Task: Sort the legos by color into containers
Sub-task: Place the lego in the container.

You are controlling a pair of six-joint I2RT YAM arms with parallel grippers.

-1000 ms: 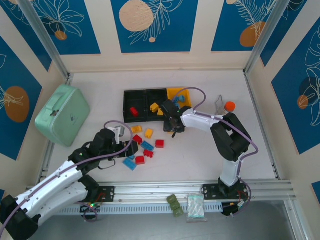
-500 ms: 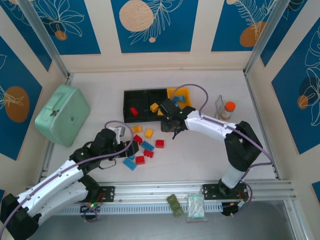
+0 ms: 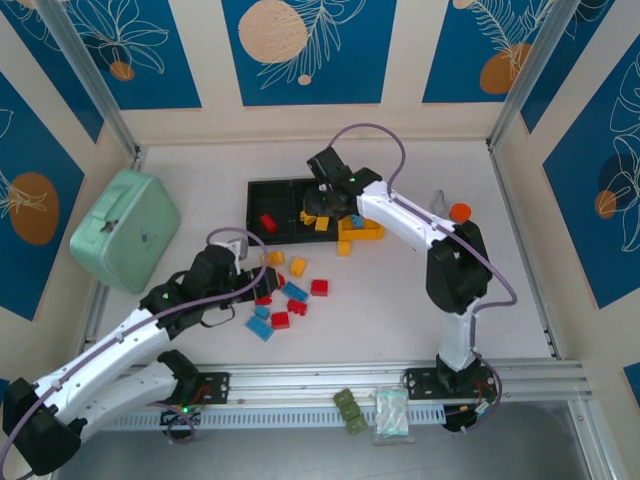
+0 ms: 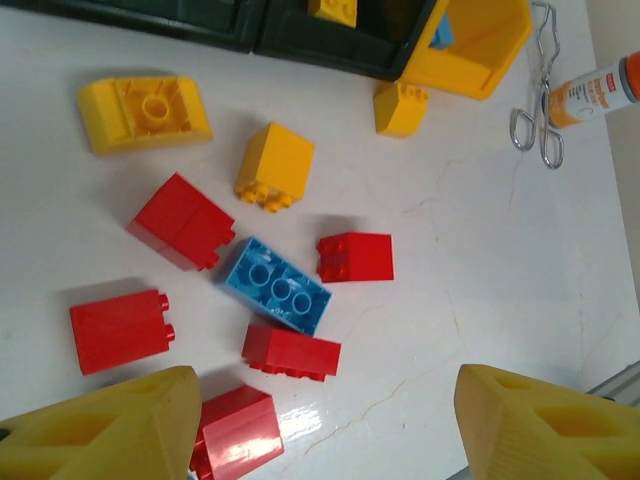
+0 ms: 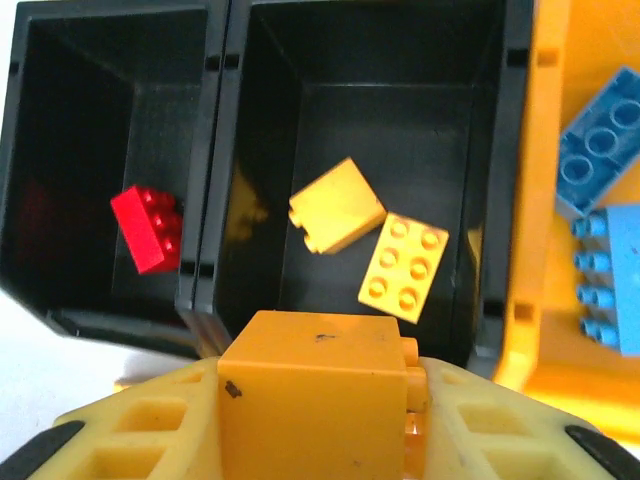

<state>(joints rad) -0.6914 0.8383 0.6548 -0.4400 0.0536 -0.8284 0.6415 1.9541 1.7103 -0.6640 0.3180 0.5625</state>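
Holding a yellow brick (image 5: pixel 312 372) above the middle black bin (image 5: pixel 370 120), right gripper (image 5: pixel 315 420) pinched on it.
Left gripper (image 4: pixel 322 425) spread wide over scattered red bricks (image 4: pixel 290 352).

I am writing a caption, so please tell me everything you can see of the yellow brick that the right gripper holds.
The yellow brick is a boxy piece of orange-yellow plastic, with round studs on its right side and two small dark specks on the face toward the camera. The right gripper is shut on it, one yellow finger against each side. It hangs at the edge of the middle black bin, where two more yellow bricks lie.
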